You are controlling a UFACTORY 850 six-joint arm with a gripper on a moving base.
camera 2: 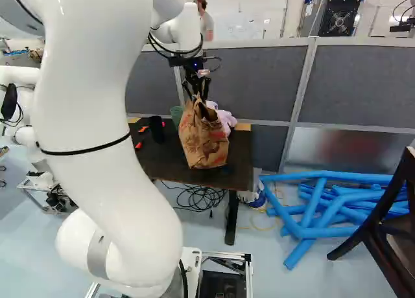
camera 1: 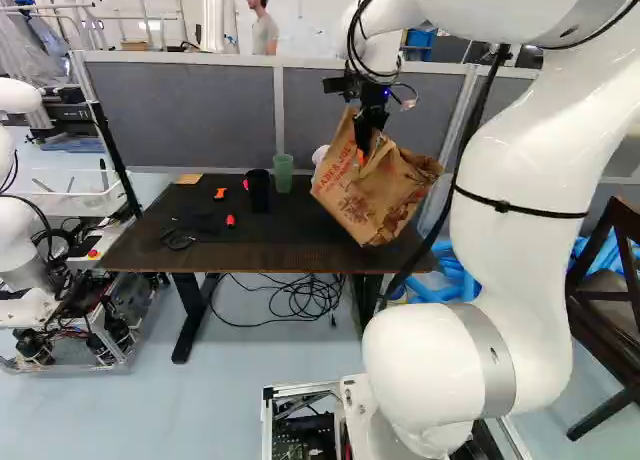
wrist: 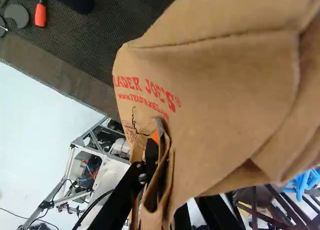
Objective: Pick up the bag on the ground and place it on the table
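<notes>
My gripper (camera 1: 368, 140) hangs over the right part of the dark table (camera 1: 230, 256), shut on the upper part of the brown paper bag (camera 1: 365, 202). The bag leans in the left base view; in the right base view the bag (camera 2: 204, 142) hangs below the gripper (camera 2: 196, 91). Whether its bottom touches the tabletop I cannot tell. In the wrist view a fold of the bag (wrist: 215, 90) lies between the fingers of the gripper (wrist: 158, 149), with an orange pad partly showing; the paper hides the other fingertip.
A black cup (camera 1: 258, 190), a green cup (camera 1: 283, 173) and small orange and red items stand or lie left of the bag. A pink cloth (camera 2: 225, 118) is behind it. Cables (camera 1: 305, 296) lie under the table, blue tubes (camera 2: 311, 210) and a chair to the right. Another robot (camera 1: 18, 215) stands left.
</notes>
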